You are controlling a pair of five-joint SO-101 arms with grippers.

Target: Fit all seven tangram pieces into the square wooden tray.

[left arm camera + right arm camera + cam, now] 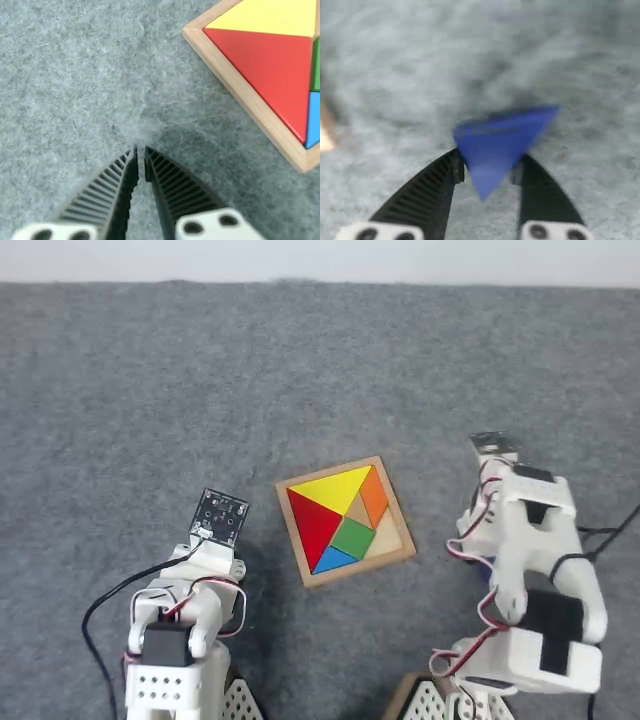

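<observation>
Tray (328,473) holds coloured pieces (312,525) — right gripper (489,164) pinches blue triangle (502,137), left gripper (141,154) pressed together.

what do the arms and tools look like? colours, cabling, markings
The left arm and right arm are white plastic shells with black servo blocks and red, white and black wire bundles; a black cable trails from the left one. The left tool and right tool have black ribbed fingers on white mounts with screw holes.
</observation>
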